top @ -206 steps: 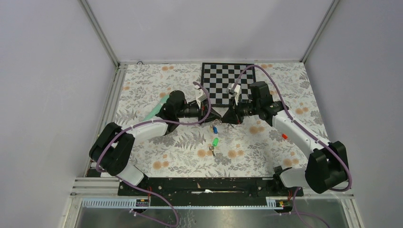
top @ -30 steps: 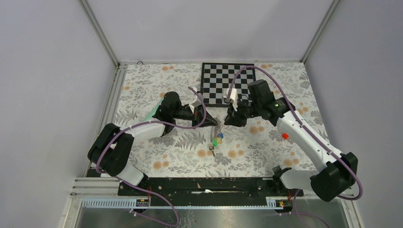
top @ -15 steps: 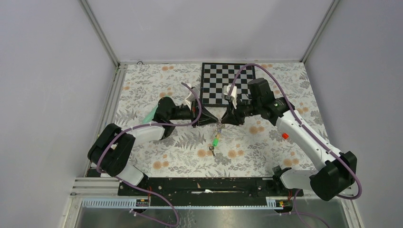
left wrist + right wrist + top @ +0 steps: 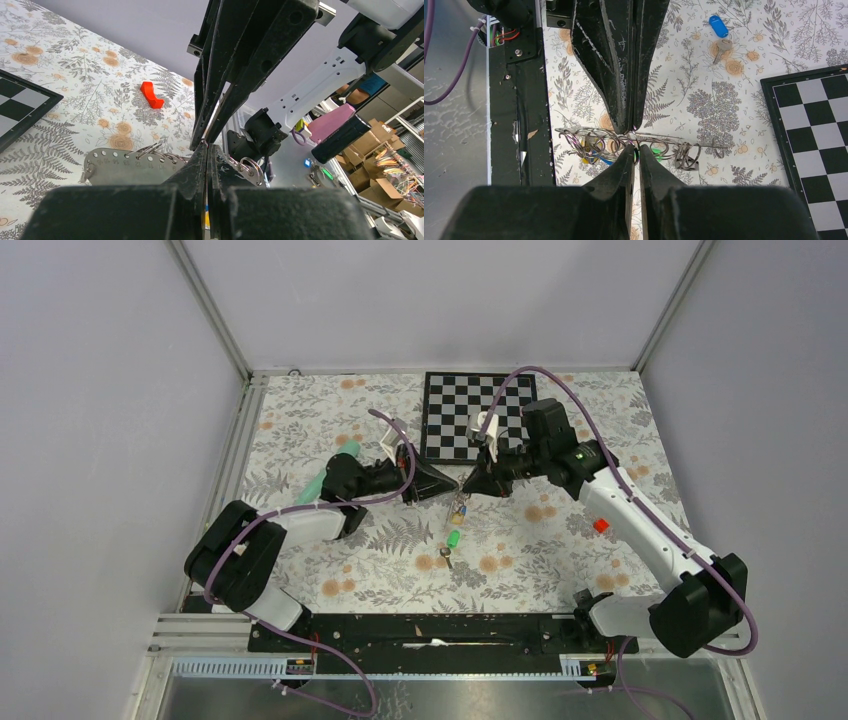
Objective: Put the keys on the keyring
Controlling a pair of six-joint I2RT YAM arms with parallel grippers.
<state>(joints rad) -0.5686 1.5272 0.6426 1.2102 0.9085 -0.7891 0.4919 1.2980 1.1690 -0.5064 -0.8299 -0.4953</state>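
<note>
Your left claw (image 4: 205, 149) is clenched on the keyring (image 4: 686, 155). Its fingers are pressed flat together, and thin silver wire loops spill out to either side of the tips in both wrist views. Your right claw (image 4: 637, 150) meets it tip to tip. Its fingers stand only a hair apart with the wire crossing right at their ends, and you cannot tell whether it pinches the ring or merely touches it. A second ago the two claws stood apart, both tips lower over the table (image 4: 330, 420). Half a second ago they had come together, and now they are joined in about the same spot, with the left wrist pulled further to the left. The ring hangs clear of the table between the tips, and the keys (image 4: 459, 508) dangle with it just beneath. Yellow and blue heads show among the loops in the right wrist view. The green key (image 4: 453, 538) lies on the table just nearer than the hanging bundle, where it lay in the oldest frame. A loose key (image 4: 444, 560) lies nearer still, also unmoved. A blue key (image 4: 718, 26) lies on the cloth beside the left claw's fingers in the right wrist view. The chessboard (image 4: 478, 415) sits just behind the claws, and an orange-red piece (image 4: 600, 526) lies beside your right forearm.
</note>
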